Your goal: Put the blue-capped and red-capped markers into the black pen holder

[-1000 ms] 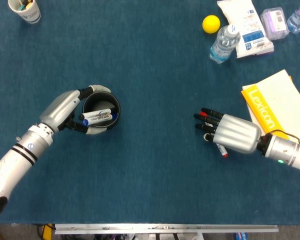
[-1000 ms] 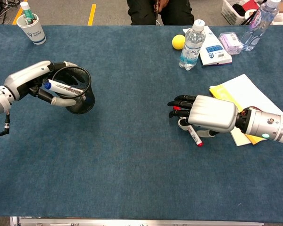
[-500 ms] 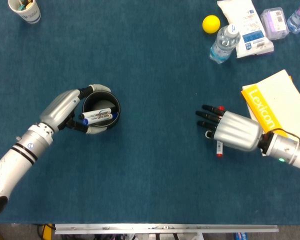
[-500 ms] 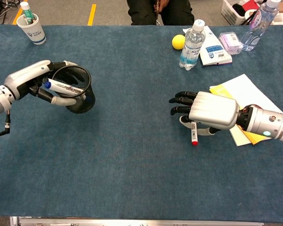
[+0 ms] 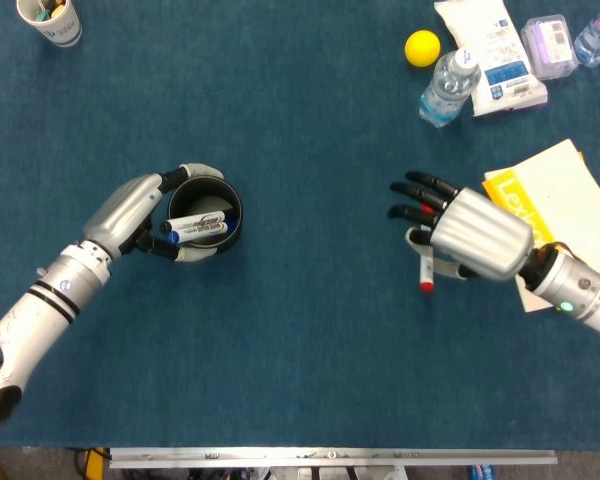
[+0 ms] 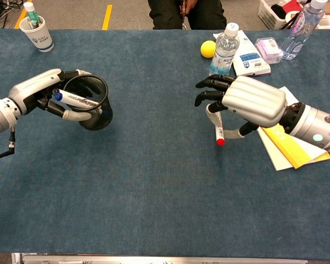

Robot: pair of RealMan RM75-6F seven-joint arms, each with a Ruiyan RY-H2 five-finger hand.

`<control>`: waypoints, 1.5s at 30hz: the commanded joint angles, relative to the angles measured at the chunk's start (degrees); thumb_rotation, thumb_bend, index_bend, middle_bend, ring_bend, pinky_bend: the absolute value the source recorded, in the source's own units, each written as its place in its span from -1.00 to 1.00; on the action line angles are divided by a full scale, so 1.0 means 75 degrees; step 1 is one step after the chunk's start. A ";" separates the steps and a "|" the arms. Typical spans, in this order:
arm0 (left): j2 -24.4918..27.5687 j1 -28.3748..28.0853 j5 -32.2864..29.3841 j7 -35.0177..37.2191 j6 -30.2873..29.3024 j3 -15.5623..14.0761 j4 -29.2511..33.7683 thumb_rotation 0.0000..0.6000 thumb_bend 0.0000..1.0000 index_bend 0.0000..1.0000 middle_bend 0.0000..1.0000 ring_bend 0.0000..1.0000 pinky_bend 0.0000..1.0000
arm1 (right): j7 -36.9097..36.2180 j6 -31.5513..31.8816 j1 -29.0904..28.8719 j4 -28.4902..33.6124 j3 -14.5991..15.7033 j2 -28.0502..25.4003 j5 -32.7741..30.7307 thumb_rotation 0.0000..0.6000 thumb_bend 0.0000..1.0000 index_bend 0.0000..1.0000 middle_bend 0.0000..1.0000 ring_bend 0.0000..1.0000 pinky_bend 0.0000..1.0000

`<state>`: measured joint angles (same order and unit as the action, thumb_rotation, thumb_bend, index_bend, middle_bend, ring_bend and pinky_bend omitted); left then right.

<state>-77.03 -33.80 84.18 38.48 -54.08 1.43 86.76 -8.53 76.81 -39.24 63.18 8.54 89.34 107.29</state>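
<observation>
My left hand (image 5: 135,215) (image 6: 38,91) wraps the black mesh pen holder (image 5: 204,195) (image 6: 96,113), which tilts with its mouth toward the hand. The blue-capped marker (image 5: 196,227) (image 6: 77,99) lies across the holder's mouth, its cap end at my palm, between thumb and fingers. My right hand (image 5: 472,233) (image 6: 252,100) is at the right, raised off the table, and holds the red-capped marker (image 5: 426,270) (image 6: 218,132) under its fingers, red cap pointing down. A wide stretch of blue cloth separates it from the holder.
A yellow book (image 5: 560,200) on white paper lies under my right forearm. A water bottle (image 5: 446,88), a yellow ball (image 5: 422,47), a white packet (image 5: 495,55) and a small plastic box (image 5: 548,45) stand at the back right. A paper cup (image 5: 50,20) is at the back left.
My right hand has lifted off the table and moved toward the far side with the red-capped marker, which now hangs cap down. My left hand and the holder shifted slightly.
</observation>
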 commanded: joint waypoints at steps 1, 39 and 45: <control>-0.0049 -0.0021 -0.0026 -0.0012 0.0028 0.0023 -0.0045 0.81 -0.67 -0.57 -0.30 -0.40 -0.55 | -0.0334 0.0025 -0.0056 0.0772 -0.0409 -0.0335 -0.0404 1.00 -0.56 0.32 -0.35 -0.75 -0.73; -0.0976 -0.0658 -0.0343 -0.0507 0.0555 0.0484 0.0071 0.81 -0.67 -0.57 -0.29 -0.40 -0.55 | -0.2538 -0.2009 -0.1063 0.3897 -0.2937 0.0843 -0.3471 1.00 -0.56 0.36 -0.32 -0.74 -0.72; -0.1012 -0.0715 -0.0405 -0.0545 0.0560 0.0567 0.0116 0.80 -0.67 -0.57 -0.29 -0.40 -0.55 | -0.2599 -0.2126 -0.1115 0.3544 -0.2944 0.1061 -0.3463 1.00 -0.53 0.32 -0.39 -0.75 -0.73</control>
<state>-84.59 -39.13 81.16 34.40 -49.90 5.65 87.64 -27.90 61.05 -47.53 90.06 -13.61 97.10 81.20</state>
